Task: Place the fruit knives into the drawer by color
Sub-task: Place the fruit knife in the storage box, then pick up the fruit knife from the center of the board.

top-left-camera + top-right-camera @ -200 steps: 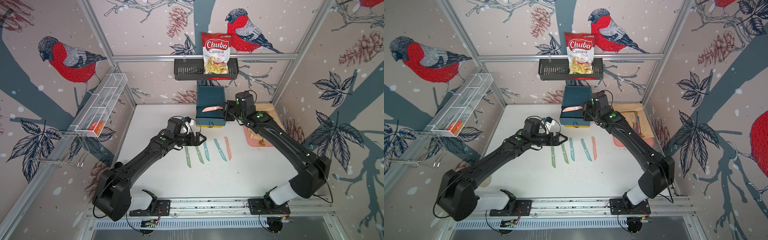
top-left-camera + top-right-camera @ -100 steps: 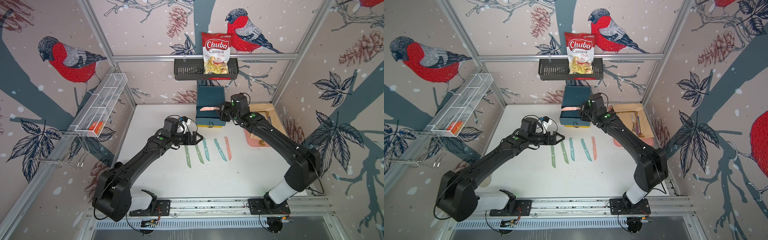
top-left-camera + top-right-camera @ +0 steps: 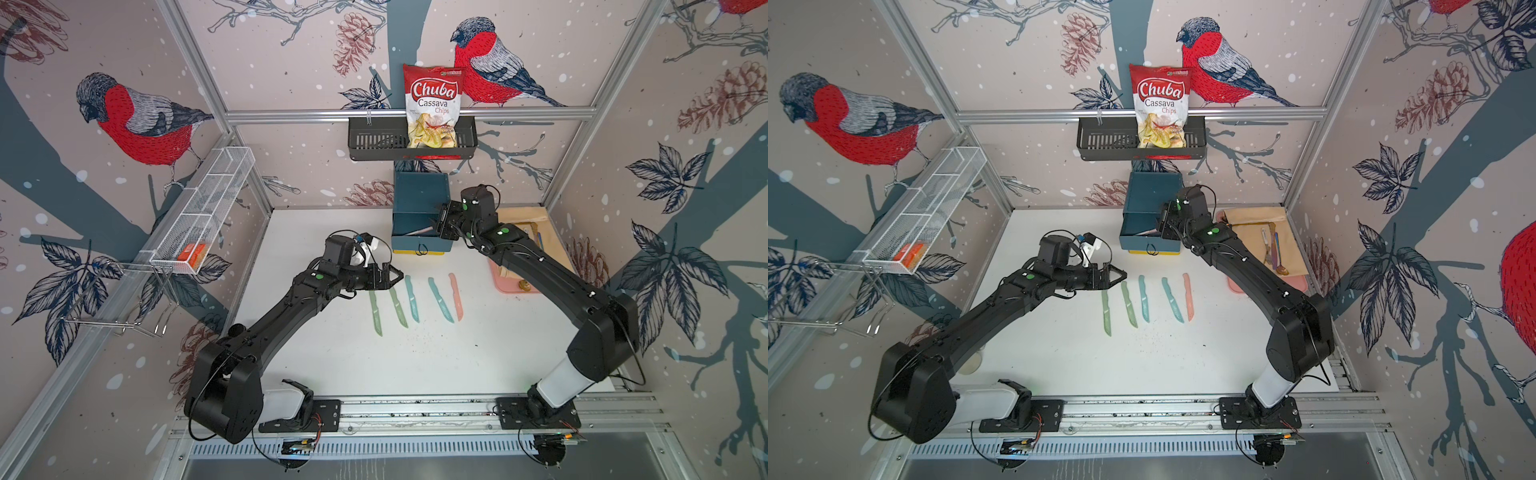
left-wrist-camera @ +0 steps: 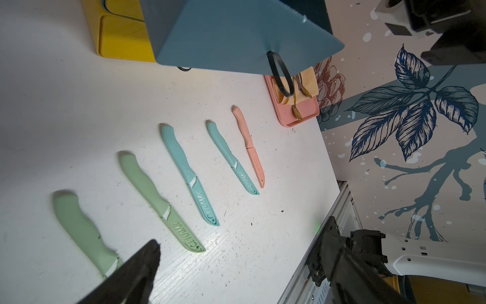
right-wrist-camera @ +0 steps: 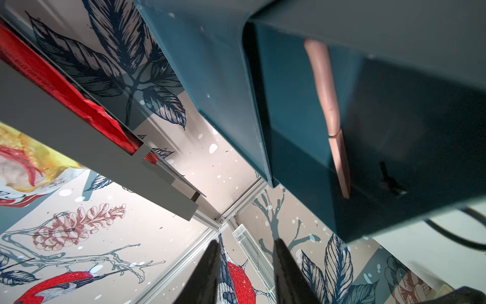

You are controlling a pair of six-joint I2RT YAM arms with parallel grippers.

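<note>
While the right hand (image 3: 437, 223) hangs just beside the pulled-out top drawer (image 3: 420, 244) of the teal chest (image 3: 420, 193), its fingers are apart with nothing between them; one pink knife (image 5: 332, 105) is lying inside that drawer; the rest sit in a row on the table (image 3: 415, 365): green knives (image 3: 398, 307), teal knives (image 3: 440, 300), second pink knife (image 3: 456, 296); the left hand (image 3: 395, 275) hovers by the green handle ends, spread wide, holding nothing.

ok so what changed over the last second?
Right tool opened and let go of the pink knife, which went from just above the top drawer to lying inside it. Left tool stayed open by the five knives, which haven't moved.
</note>
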